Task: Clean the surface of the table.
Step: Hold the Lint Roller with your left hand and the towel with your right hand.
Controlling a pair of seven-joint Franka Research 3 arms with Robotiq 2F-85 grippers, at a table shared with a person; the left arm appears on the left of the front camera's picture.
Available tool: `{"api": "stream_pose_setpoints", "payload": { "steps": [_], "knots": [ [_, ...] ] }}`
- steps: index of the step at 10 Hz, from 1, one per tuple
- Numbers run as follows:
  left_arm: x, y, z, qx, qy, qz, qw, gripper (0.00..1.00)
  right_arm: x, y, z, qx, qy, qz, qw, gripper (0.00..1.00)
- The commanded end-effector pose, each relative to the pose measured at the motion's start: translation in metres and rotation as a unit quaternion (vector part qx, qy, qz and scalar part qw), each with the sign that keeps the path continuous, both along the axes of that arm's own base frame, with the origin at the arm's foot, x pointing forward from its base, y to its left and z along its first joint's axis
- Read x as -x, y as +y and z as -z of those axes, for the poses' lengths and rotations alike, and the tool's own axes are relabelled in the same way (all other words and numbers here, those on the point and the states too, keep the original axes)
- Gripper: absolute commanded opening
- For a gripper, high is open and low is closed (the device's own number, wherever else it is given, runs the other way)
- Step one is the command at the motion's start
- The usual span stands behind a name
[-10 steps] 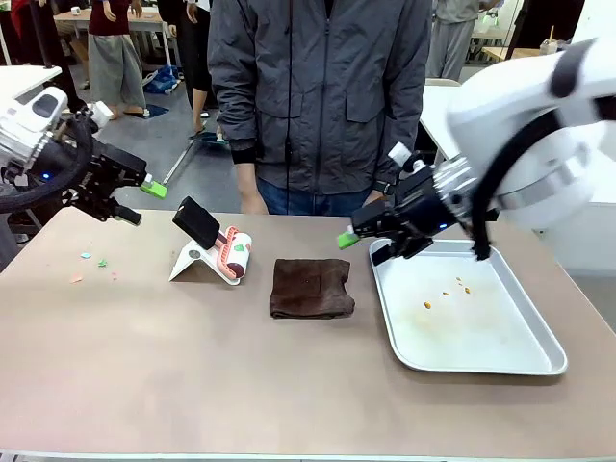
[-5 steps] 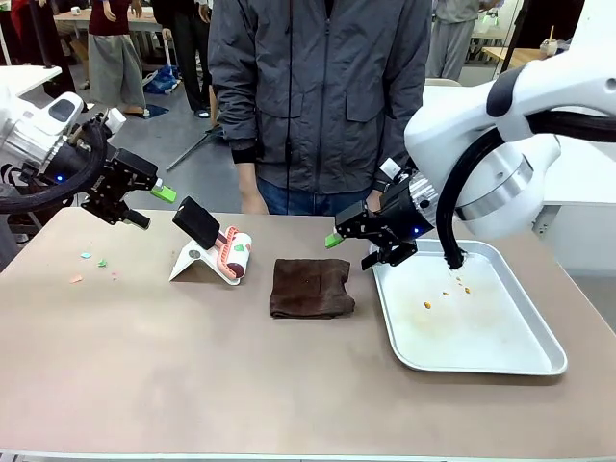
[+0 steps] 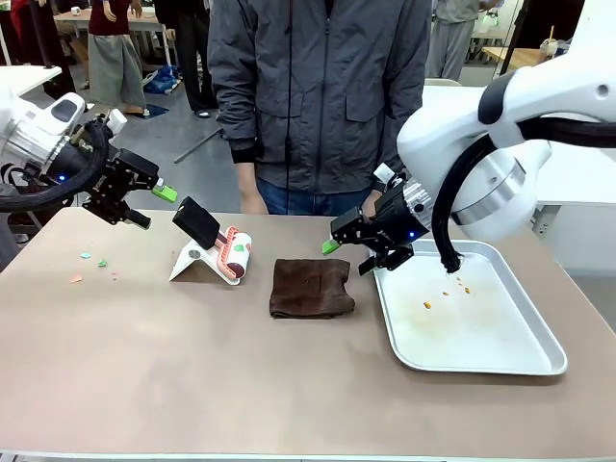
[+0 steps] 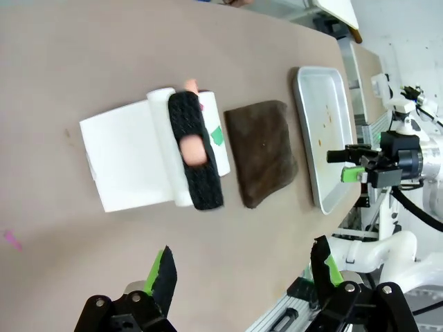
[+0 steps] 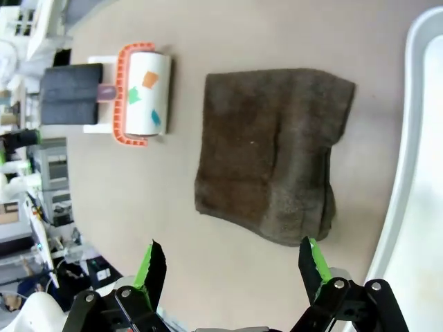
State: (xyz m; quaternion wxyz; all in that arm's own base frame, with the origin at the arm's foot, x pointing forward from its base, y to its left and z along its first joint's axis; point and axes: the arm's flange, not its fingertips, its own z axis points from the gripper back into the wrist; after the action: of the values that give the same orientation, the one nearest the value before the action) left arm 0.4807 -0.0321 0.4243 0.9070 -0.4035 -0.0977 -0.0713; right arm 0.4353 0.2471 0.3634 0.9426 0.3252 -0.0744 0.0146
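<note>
Left gripper [image 3: 152,206] and right gripper [image 3: 348,256] gape wide, empty; reaching the centre-frame cloth [image 3: 311,287], the right could clip the tray [image 3: 385,308].

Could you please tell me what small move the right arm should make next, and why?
Probably lower the right tool onto the folded brown cloth. Its jaws stand open and empty above the cloth's edge nearer the tray, and the right wrist view shows the cloth lying flat ahead of them. Small scraps lie on the table at its left end, so a wipe seems due.
</note>
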Motion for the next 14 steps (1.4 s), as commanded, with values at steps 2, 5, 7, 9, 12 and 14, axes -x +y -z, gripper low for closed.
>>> {"api": "stream_pose_setpoints", "payload": {
  "steps": [2, 5, 7, 9, 12, 14],
  "knots": [
    [-0.031, -0.005, 0.008, -0.014, 0.047, -0.024, 0.999, 1.00, -0.038, 0.035, 0.005, 0.069, 0.057, 0.035, 0.995, 1.00],
    [-0.052, -0.013, 0.018, 0.000, 0.055, -0.012, 0.998, 1.00, -0.057, 0.056, 0.014, 0.120, 0.079, 0.064, 0.988, 1.00],
    [-0.064, -0.019, 0.030, 0.002, 0.081, -0.004, 0.997, 1.00, -0.059, 0.067, 0.018, 0.147, 0.081, 0.071, 0.983, 1.00],
    [-0.072, -0.025, 0.032, 0.005, 0.077, 0.007, 0.997, 1.00, -0.062, 0.072, 0.019, 0.169, 0.081, 0.074, 0.979, 1.00],
    [-0.080, -0.029, 0.037, 0.000, 0.081, 0.008, 0.997, 1.00, -0.067, 0.083, 0.029, 0.239, 0.076, 0.062, 0.966, 1.00],
    [-0.081, -0.032, 0.041, 0.001, 0.086, 0.010, 0.996, 1.00, -0.072, 0.088, 0.042, 0.260, 0.072, 0.070, 0.960, 1.00]
  ]
}}
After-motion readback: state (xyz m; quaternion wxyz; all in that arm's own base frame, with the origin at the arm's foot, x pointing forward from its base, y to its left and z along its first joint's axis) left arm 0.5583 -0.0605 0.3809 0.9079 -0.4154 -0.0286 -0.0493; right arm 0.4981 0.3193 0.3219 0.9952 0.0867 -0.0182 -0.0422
